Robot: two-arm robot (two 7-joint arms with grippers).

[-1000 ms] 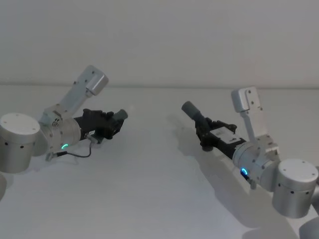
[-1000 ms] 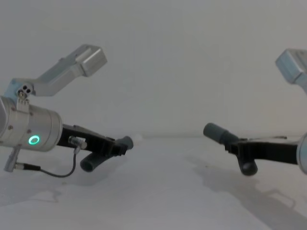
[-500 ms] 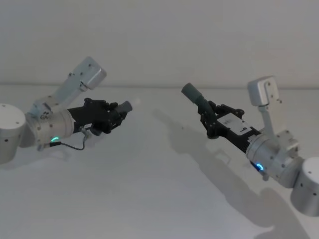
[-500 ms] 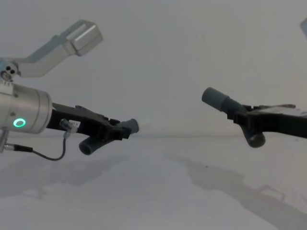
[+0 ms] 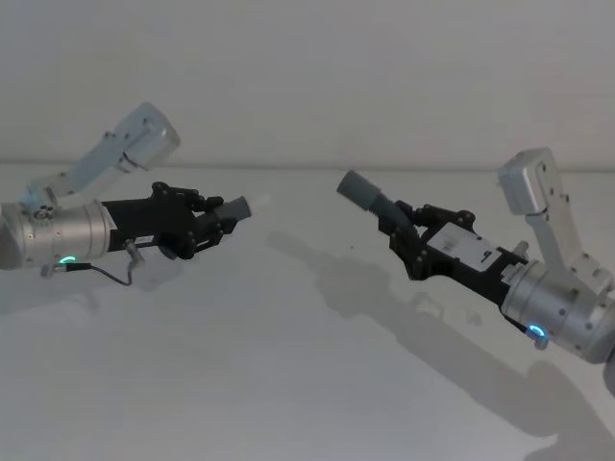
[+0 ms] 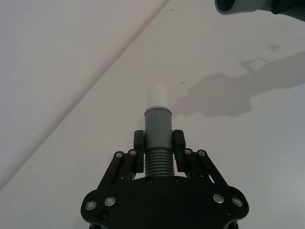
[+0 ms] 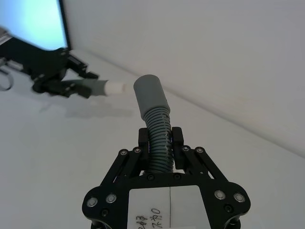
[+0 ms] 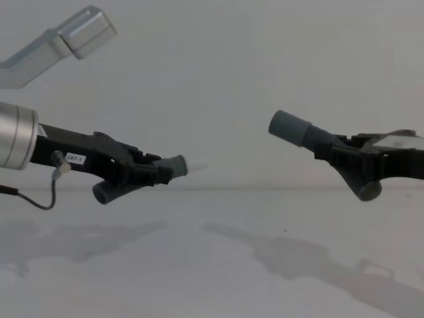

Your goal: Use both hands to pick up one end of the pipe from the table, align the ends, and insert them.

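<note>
Pickup done: gripping the white-tipped hose piece (image 6: 157, 125) by its ribs in the left tool (image 6: 158, 143), and the grey-cuffed hose piece (image 7: 150, 93) likewise in the right tool (image 7: 159, 137), both held above the tabletop (image 5: 288, 365). Left to do: lining up and inserting, with the mouths facing but well apart. Hard to tell whether they share one line.

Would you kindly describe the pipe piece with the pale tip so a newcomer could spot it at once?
Above the white table, look to the robot's left arm: its left gripper is shut on a short dark-grey ribbed pipe piece held off the surface. Unlike the other piece in the right gripper, whose cuff is all grey, this one ends in a whitish tip.
</note>
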